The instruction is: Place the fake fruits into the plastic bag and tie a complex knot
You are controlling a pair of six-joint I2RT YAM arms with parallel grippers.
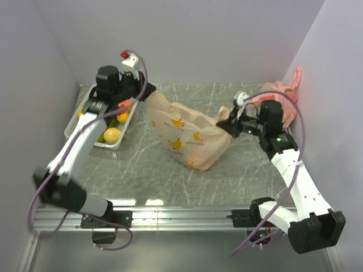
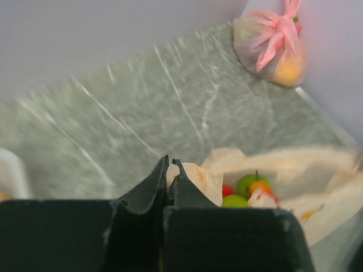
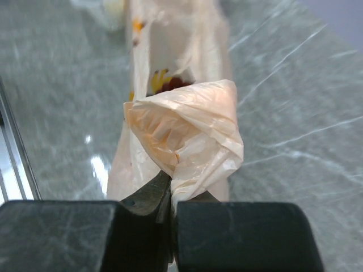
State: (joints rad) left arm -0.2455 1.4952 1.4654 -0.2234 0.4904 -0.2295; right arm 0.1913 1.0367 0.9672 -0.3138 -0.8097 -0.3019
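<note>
Both loops are in hand, so I judge this to be the opening of the tying step. My left gripper (image 1: 146, 94) is closed tight on the bag's left loop (image 2: 190, 173). In its wrist view only a thin fold of pale film sits pinched at the very fingertips. My right gripper (image 1: 225, 126) is clamped on the right loop (image 3: 187, 127), which bunches into a crumpled wad just above the jaws.

To do this well, I want to raise both loops together and evenly, so the mouth draws closed before I cross them. The left pinch looks shallow, so I would keep the pull gentle and steady on that side to stop the film sliding out. I would bring the grippers toward each other over the bag's middle. Hauling them apart could drag the bag or tear the thin film. The mouth gapes on the left side, so I should avoid tipping it further.

The bag (image 1: 190, 136) lies slumped on the table (image 1: 147, 164), strung between the two grippers. The left gripper is at the bag's back-left end and the right gripper at its right end. Green, red and orange fruits (image 2: 248, 184) sit low inside it, just beyond the left fingertips, visible through the open mouth. More fruits lie in the tray (image 1: 127, 126) under my left arm, apart from the bag. The pink bag (image 1: 278, 101) sits in the back-right corner behind the right gripper. I cannot tell whether they touch. There is no knot yet.
</note>
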